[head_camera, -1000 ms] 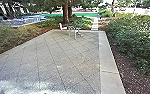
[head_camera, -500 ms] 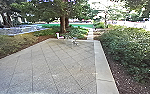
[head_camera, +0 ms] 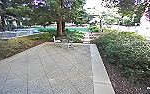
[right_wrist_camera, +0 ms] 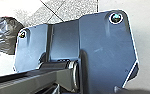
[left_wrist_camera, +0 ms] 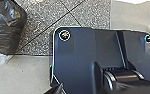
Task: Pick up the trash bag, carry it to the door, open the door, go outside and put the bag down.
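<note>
Outside on square grey paving (head_camera: 58, 65), I judged setting down the bulging black plastic trash bag (left_wrist_camera: 6, 28) the step, needing gentleness, but couldn't tell either pincer's state.

We see paving (head_camera: 58, 66) scored by dark lines | pale edging (head_camera: 99, 70) runs along our right | mulch (head_camera: 112, 75) lies between it and leafy shrubs (head_camera: 128, 53) | far ahead, we spot outdoor furniture (head_camera: 67, 44) near a tree trunk (head_camera: 59, 28)
</note>
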Available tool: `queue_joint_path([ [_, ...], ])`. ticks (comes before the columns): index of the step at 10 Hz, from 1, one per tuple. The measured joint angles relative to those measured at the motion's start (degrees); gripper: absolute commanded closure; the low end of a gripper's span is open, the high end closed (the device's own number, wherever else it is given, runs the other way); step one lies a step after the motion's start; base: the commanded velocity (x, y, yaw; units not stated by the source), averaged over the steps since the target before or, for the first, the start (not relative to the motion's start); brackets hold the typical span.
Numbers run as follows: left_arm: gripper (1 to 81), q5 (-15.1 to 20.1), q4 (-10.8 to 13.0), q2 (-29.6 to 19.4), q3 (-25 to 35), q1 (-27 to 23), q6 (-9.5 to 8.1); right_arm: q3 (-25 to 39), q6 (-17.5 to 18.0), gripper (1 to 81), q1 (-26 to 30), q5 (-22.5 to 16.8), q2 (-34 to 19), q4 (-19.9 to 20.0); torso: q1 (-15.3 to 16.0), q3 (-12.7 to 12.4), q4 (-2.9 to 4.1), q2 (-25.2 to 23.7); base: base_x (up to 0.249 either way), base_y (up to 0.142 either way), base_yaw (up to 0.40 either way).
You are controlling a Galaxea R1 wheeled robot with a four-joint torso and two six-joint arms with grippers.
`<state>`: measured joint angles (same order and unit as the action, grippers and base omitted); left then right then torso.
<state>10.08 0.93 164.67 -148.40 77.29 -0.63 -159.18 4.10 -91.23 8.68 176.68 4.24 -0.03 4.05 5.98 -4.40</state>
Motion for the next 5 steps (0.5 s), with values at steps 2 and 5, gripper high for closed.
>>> queue_joint_path([
  [2,1.0,-5.86,1.49,2.36,-0.98,4.16,0.63,0.0,0.04,1.0,0.15,0.6,0.04,0.02,-0.02,-0.04,0.0,0.0,0.0,0.0,0.0],
  [5,1.0,-15.68,2.77,4.92,-3.28,8.85,0.84,0.04,0.2,1.0,0.11,0.72,0.2,0.13,-0.05,-0.06,0.0,-0.02,0.0,0.0,0.0],
])
